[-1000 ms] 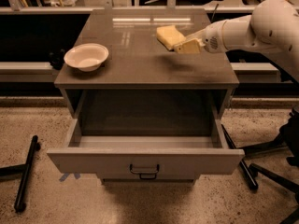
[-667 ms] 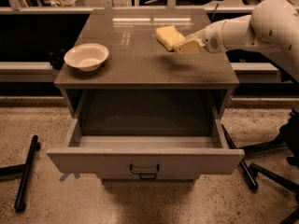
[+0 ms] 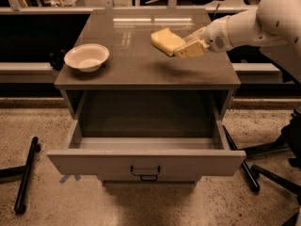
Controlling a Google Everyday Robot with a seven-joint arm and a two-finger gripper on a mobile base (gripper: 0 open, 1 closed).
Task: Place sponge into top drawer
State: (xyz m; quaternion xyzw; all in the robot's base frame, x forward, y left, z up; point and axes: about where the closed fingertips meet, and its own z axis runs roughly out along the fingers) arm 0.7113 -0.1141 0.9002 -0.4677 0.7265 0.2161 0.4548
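Little has moved: my gripper [image 3: 182,51] still clamps the sponge [image 3: 165,40] above the cabinet top [image 3: 136,67]; the open top drawer [image 3: 94,162] waits.

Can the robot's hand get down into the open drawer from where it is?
Probably yes. The hand holds the sponge above the cabinet top. The top drawer in front is pulled out wide, nothing showing inside. The bowl sits off to the side.
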